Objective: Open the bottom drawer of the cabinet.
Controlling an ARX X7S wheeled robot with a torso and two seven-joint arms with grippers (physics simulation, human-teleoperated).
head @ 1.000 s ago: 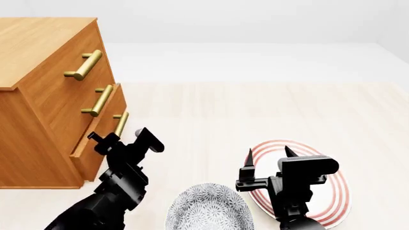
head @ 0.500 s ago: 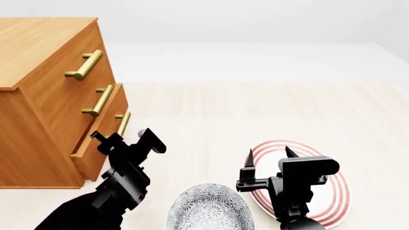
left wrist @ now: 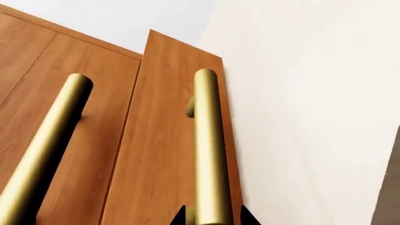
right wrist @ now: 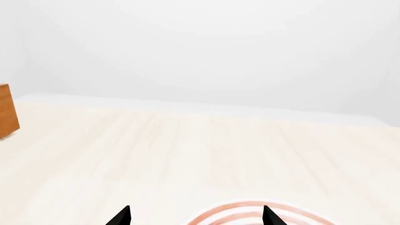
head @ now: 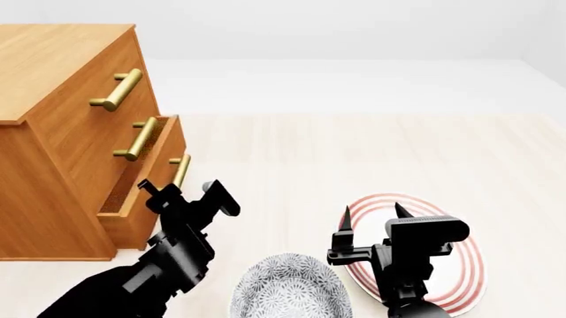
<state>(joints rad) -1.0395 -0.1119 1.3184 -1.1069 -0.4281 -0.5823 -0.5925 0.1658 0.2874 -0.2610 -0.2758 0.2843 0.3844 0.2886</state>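
Handle [left wrist: 208, 154] of bottom drawer [head: 148, 192] between left gripper [left wrist: 212, 219] tips

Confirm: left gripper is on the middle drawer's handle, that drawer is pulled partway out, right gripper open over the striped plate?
Not quite. Head view shows the left gripper at the bottom drawer, the one pulled out, not the middle. The right gripper is open over the striped plate.

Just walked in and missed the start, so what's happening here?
A two-armed robot is pulling open the bottom drawer of the cabinet. Its left gripper is closed around the drawer's brass handle, and the drawer is partly out, its front standing proud of the two above. The right gripper hangs open and empty over a red-ringed plate, beside a patterned bowl.
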